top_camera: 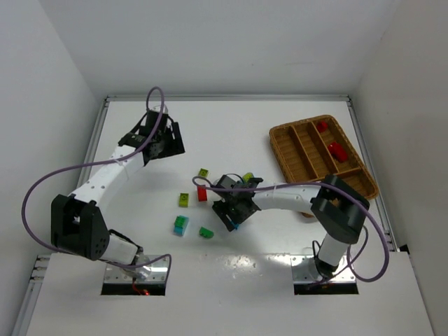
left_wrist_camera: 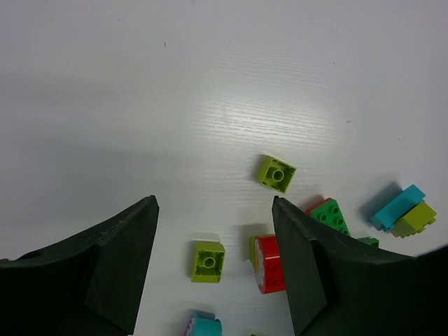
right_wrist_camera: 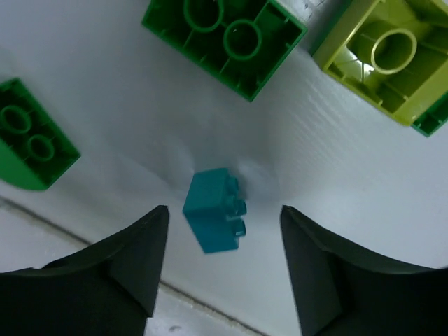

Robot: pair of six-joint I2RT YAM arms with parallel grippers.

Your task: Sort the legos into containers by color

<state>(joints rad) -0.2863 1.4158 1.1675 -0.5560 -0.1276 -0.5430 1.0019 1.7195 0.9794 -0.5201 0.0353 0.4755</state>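
My right gripper (top_camera: 233, 212) is open and hangs low over the middle of the table. In the right wrist view a small cyan brick (right_wrist_camera: 214, 210) lies on its side on the table between the open fingers (right_wrist_camera: 222, 212), touching neither. Two dark green bricks (right_wrist_camera: 224, 38) (right_wrist_camera: 31, 136) and a yellow-green brick (right_wrist_camera: 388, 56) lie just beyond. My left gripper (top_camera: 162, 142) is open and empty, raised at the far left. Its view (left_wrist_camera: 213, 204) shows two yellow-green bricks (left_wrist_camera: 208, 261) (left_wrist_camera: 276, 173) and a red brick (left_wrist_camera: 269, 264) below. The wicker tray (top_camera: 290, 150) at the far right holds two red bricks (top_camera: 337, 150) (top_camera: 321, 127).
Loose bricks lie left of my right gripper: red (top_camera: 202, 193), yellow-green (top_camera: 183, 199) (top_camera: 203, 173), a cyan and yellow-green pair (top_camera: 180, 225) and dark green (top_camera: 206, 232). The tray's other compartments look empty. White walls close the table's far, left and right sides.
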